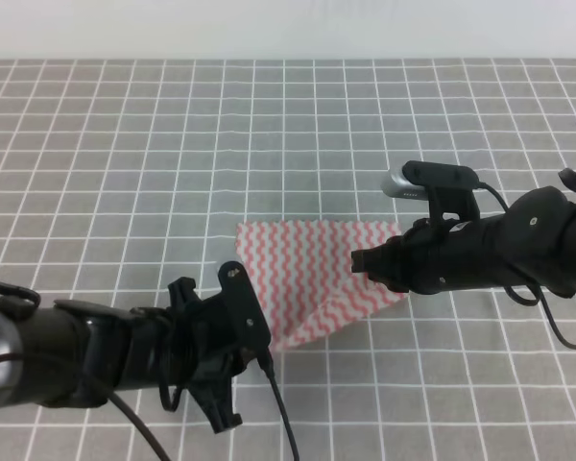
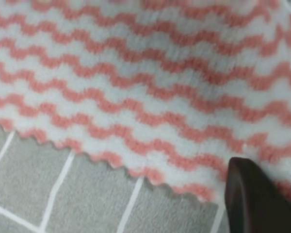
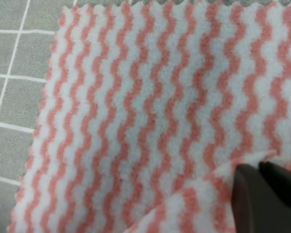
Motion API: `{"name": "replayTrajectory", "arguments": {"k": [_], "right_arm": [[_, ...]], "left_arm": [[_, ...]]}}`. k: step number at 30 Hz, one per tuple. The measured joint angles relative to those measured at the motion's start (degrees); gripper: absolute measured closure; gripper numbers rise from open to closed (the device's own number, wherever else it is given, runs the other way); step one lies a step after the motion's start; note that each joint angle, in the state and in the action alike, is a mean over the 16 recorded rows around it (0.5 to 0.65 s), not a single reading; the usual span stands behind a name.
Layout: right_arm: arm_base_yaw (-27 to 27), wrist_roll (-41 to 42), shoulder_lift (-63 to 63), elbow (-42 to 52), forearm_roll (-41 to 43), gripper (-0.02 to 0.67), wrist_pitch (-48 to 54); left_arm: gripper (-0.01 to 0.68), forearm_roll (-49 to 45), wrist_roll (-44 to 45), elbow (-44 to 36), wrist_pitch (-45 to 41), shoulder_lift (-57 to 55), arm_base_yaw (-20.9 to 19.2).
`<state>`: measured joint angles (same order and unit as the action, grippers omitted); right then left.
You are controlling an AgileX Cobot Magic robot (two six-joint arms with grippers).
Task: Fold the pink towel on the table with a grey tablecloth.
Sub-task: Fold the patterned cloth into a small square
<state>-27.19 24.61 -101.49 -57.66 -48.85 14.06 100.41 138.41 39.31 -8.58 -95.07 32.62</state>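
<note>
Near the middle of the exterior high view, slightly toward the bottom, the pink towel (image 1: 307,274) is spread on the worktop with a grey tablecloth (image 1: 173,144), whose white grid fills the frame. At the lower right corner of the towel the cloth is turned up and over itself. That corner is met by the right pincer (image 1: 363,260), which comes in from the right edge of the frame; in the right wrist view its dark fingertips (image 3: 262,194) are seen pressed together on a raised fold of the towel (image 3: 150,121), so it is clamped on the cloth. The left pincer (image 1: 245,312) is placed at the lower left edge of the towel. In the left wrist view only one dark fingertip (image 2: 257,194) is shown against the zigzag hem of the towel (image 2: 150,87), and whether that pincer is apart or together cannot be told.
</note>
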Motion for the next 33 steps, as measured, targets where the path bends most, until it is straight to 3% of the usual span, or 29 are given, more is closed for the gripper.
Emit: {"name": "replayTrajectory", "arguments": {"k": [10, 23, 33], "right_arm": [[0.08, -0.01, 0.00, 0.00, 0.10, 0.664, -0.15], [1.10, -0.01, 0.07, -0.54, -0.02, 0.664, -0.82], [3.38, -0.04, -1.72, -3.57, -0.09, 0.664, 0.80]], "left_arm": [[0.671, -0.06, -3.20, 0.52, 0.32, 1.50, -0.01], [0.674, 0.32, -16.96, 6.95, 5.00, -0.30, -0.14], [0.674, 0.84, -21.59, 11.41, 6.49, -4.04, -0.44]]}}
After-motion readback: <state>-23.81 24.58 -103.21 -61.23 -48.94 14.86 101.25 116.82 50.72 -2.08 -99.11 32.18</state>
